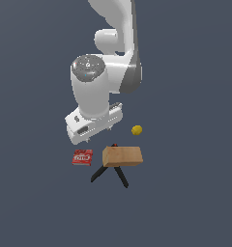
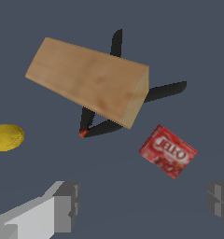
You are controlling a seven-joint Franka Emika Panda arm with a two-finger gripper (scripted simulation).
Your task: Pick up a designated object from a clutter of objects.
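The designated object, a small flat red box (image 1: 82, 157) with a white label, lies on the dark floor at the exterior view's left of the clutter. The wrist view shows this red box (image 2: 168, 151) between and ahead of my fingers. My gripper (image 1: 99, 134) hangs above the clutter, apart from it, behind the box. In the wrist view the gripper (image 2: 144, 203) is open, its grey fingertips (image 2: 67, 205) wide apart with nothing between them. A tan wooden block (image 1: 122, 157) rests across a black V-shaped tool (image 1: 122, 176), just beside the box.
A small yellow ball (image 1: 137, 130) lies behind the wooden block (image 2: 90, 79), toward the exterior view's right. The black tool's legs (image 2: 165, 90) stick out from under the block. The dark floor (image 1: 40, 207) extends all around.
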